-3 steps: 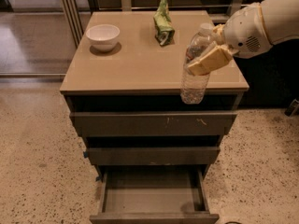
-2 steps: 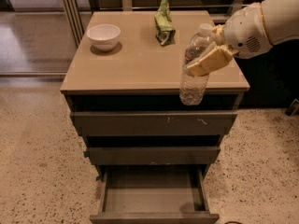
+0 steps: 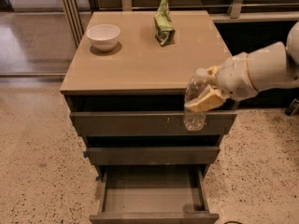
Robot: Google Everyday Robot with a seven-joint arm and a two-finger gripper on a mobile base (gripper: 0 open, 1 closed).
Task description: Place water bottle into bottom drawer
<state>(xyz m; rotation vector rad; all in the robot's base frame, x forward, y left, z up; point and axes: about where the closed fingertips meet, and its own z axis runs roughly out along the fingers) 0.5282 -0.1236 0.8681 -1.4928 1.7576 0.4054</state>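
- Camera view: the gripper (image 3: 200, 96) sits at the desk's (image 3: 140, 64) front right edge, on a white arm (image 3: 261, 71) that comes in from the right.
- Its tan fingers (image 3: 209, 101) are clamped around the upper half of the bottle (image 3: 194, 120), one of them lying across the front of the bottle.
- The bottle is in the air, roughly upright. Its clear lower end hangs in front of the top drawer's (image 3: 140, 123) face, near that drawer's right end.
- The top drawer's face has pale scratches; below it is the middle drawer (image 3: 149, 155), set a little further back.
- The bottom drawer (image 3: 152, 197) is pulled out towards the camera, its grey inside showing. It lies below the bottle and mostly to the bottle's left, well apart from it.
- On the desk, a white bowl (image 3: 103, 35) stands near the back left corner.
- A green bag (image 3: 164, 22) stands at the back, right of the bowl, apart from it and from the gripper.
- The floor (image 3: 37, 162) is pale and speckled.
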